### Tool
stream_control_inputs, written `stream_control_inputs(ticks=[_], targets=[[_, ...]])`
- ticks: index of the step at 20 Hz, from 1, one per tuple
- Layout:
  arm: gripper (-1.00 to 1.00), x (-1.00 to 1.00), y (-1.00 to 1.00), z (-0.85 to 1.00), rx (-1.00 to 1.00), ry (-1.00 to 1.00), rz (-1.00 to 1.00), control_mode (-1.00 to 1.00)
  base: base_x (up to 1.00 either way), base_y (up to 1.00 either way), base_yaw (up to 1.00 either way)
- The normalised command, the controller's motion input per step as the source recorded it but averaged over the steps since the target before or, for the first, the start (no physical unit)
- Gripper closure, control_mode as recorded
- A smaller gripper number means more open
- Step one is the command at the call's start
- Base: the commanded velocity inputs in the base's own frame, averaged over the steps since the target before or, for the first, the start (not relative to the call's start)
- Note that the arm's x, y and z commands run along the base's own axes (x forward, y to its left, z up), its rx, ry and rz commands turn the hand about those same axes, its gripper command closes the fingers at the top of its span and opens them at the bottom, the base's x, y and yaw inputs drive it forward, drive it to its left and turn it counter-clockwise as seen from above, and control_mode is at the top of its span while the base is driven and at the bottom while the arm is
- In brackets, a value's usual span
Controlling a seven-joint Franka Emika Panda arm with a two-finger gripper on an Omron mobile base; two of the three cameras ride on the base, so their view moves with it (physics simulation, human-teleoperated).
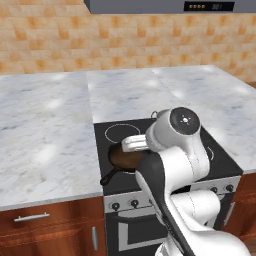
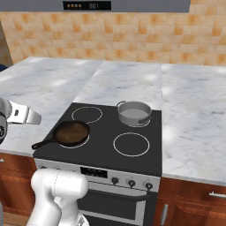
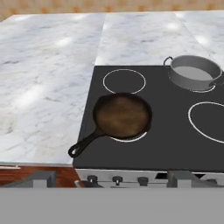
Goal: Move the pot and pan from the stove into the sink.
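Observation:
The pan (image 3: 122, 116), a dark skillet with a brownish inside, rests on the front left burner of the black stove (image 3: 170, 140). Its long handle (image 3: 85, 144) points toward the front left corner. The silver pot (image 3: 194, 72) stands on the back right burner. In the right base view the pan (image 2: 71, 132) and pot (image 2: 133, 112) sit apart on the stove (image 2: 106, 132). My gripper (image 3: 113, 179) hovers above and in front of the stove's front edge, open, with nothing between its fingers. In the left base view my arm hides much of the stove and part of the pan (image 1: 122, 159). The sink is out of view.
White marble counter (image 3: 43, 87) flanks the stove on both sides and runs behind it to the orange tiled wall (image 2: 132, 39). A range hood (image 2: 88, 5) hangs above. Knobs (image 2: 131, 182) and the oven door line the stove's front, with wooden cabinets (image 1: 45, 225) alongside.

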Motion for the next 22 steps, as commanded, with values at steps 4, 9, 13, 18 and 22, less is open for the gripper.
stream_control_inputs(ticks=[4,9,13,18,22], targets=[[-1.0,0.0,0.02,0.0,0.01,0.0,0.0,-1.0,0.0,0.0,0.0],[-1.0,-0.11,0.04,0.0,0.15,0.0,0.0,-1.0,0.0,0.0,0.0],[-1.0,-0.18,0.04,-0.03,0.17,0.01,0.0,-1.0,0.0,0.0,0.0],[-1.0,-0.04,0.0,-0.01,0.02,0.0,0.0,-1.0,0.0,0.0,0.0],[-1.0,-0.03,0.11,-0.06,0.0,0.0,0.0,-1.0,0.0,0.0,0.0]])
